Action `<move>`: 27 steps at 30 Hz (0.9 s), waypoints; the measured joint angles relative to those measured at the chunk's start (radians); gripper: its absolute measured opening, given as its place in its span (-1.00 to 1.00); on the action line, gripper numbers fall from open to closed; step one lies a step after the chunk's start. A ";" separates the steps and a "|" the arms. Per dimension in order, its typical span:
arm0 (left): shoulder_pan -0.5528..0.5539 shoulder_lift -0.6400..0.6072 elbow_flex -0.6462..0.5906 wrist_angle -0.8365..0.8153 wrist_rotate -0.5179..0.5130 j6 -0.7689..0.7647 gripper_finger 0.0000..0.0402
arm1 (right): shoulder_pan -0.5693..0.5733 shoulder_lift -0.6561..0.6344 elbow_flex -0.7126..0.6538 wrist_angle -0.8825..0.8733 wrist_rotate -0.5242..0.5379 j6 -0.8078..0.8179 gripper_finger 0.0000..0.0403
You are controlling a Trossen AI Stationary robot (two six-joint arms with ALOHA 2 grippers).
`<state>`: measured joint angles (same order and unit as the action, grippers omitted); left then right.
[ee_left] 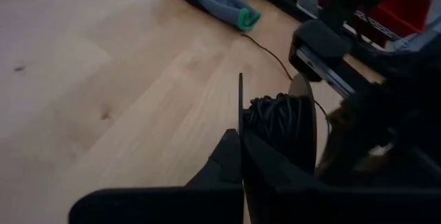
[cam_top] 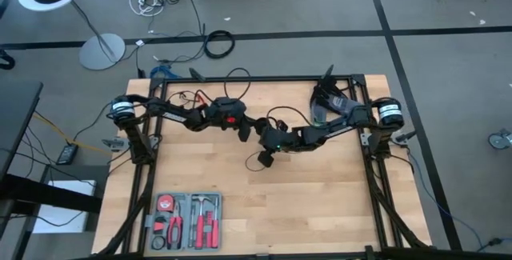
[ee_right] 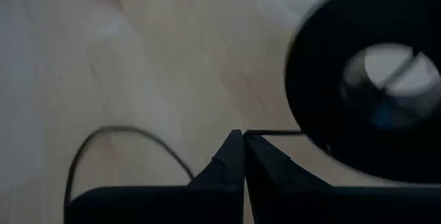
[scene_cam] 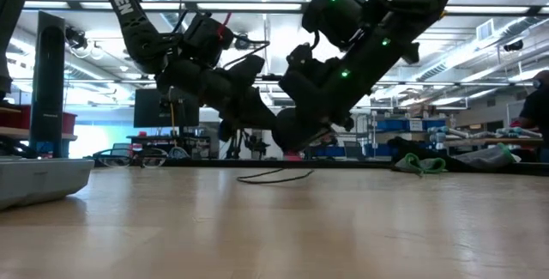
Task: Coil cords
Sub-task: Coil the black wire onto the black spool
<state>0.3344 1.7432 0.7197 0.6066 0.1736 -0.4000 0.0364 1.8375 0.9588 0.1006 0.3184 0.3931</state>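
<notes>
I am the robot, and both my arms meet near the middle of the table (cam_top: 320, 204). My left gripper (ee_left: 241, 124) has its two fingers pressed together on a flat round spool (ee_left: 279, 124) that has the thin black cord (ee_left: 265, 117) wound on it. The spool sits right at my fingertips, so that part of the cord is touching me. From above, my left gripper (cam_top: 242, 132) is at about eleven o'clock from my right gripper (cam_top: 265, 158), and they are just beside each other.

My right gripper (ee_right: 242, 136) is pinched together too. A thin straight bit of cord (ee_right: 272, 132) runs off from its tips toward three o'clock, toward a big round black thing (ee_right: 375, 79). I think I am pinching the cord, but it is very thin, so I am not sure.

A loose bit of cord (scene_cam: 274, 176) lies on the wood under both arms, running mostly side to side. My right gripper looks nearer to it, so I think that arm should feed it while the left one holds the spool.

From above, my arms hide the spool. The big round thing is blurry, and I cannot tell what it is.
</notes>
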 joint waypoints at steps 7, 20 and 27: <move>-0.002 -0.001 0.001 -0.057 -0.082 0.017 -1.00 | -0.013 0.021 -0.002 0.097 -0.010 -0.035 -0.90; -0.003 -0.001 0.000 -0.145 -0.165 0.031 -1.00 | -0.021 0.006 0.000 0.062 -0.089 -0.055 -0.42; -0.003 -0.003 0.002 -0.163 -0.176 0.031 -1.00 | -0.035 -0.179 0.000 -0.220 -0.037 0.005 -0.41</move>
<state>0.3313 1.7405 0.7216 0.4438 -0.0029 -0.3691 0.0013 1.6583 0.9585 -0.1199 0.2818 0.3986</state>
